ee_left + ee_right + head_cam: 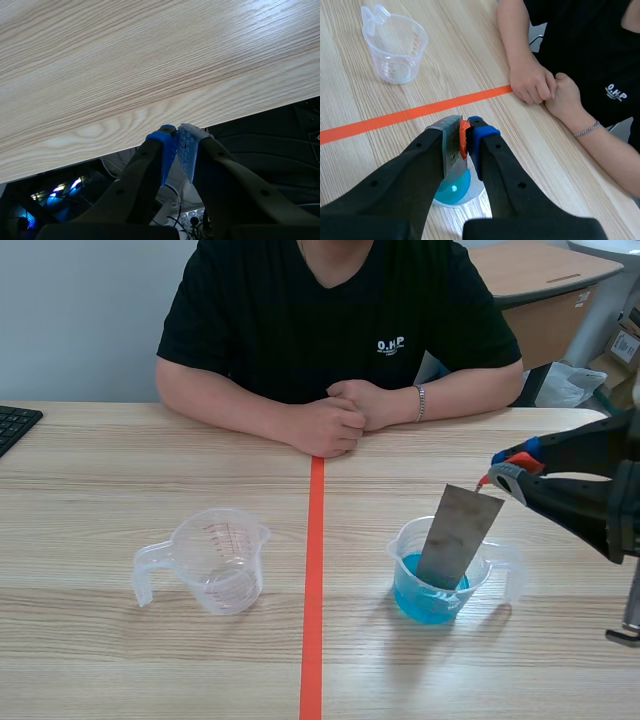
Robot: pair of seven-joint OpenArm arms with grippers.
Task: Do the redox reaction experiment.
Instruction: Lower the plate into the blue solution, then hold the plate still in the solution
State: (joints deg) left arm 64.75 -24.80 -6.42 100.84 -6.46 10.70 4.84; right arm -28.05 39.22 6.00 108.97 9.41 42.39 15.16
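Strip [458,538], dull grey metal, flat and rectangular, stands tilted right of centre in the scene. Its lower end sits in the blue liquid [425,605] of a clear plastic cup [440,585], and the right claw [503,476] pinches a red clip on its upper edge. An empty cup [215,560] sits left of the tape [314,570].

Left wrist: the left claw [176,135] is closed on nothing, blue dotted pads touching over the wood-grain table's [125,65] edge.

Right wrist: fingers clamp the red clip holding the strip [451,150], cup [454,192] beneath.
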